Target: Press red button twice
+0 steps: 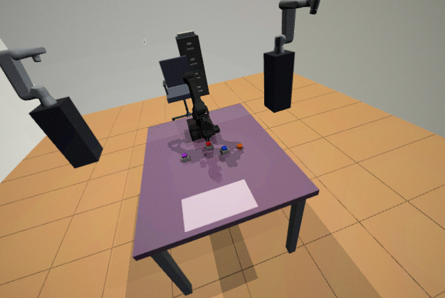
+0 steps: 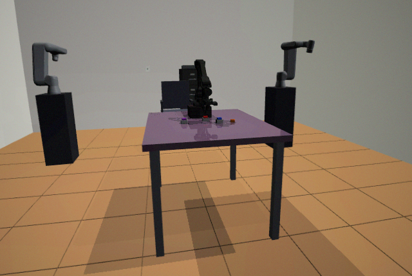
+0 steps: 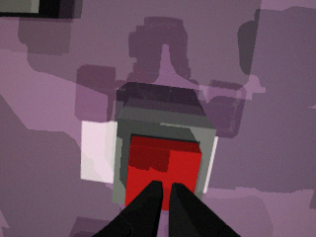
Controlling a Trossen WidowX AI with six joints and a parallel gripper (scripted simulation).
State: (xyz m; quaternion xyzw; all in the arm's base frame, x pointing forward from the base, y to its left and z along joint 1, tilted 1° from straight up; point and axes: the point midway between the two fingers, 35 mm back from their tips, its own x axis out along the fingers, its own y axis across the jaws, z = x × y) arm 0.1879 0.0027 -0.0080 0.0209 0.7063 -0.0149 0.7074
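On the counter (image 1: 229, 165) in the top view, I'm reaching down over the red button (image 1: 208, 143), between the purple button (image 1: 184, 155) and the blue button (image 1: 224, 148). Exterior: I'm crouching low at the same button. Wrist: my pincer (image 3: 165, 192), pressed together and holding nothing, is meeting the red cap's near edge. I can't tell which press this is; judging release comes next.

A glossy purple desk (image 1: 251, 180) on dark legs carries a pale pink-white rectangle (image 1: 218, 204). Red button (image 3: 162, 173), blue button (image 1: 224, 148), purple button (image 1: 184, 155), each on grey bases; an orange block (image 1: 239, 146). Black gripper (image 3: 164, 193). Orange tiled floor (image 1: 359, 180).
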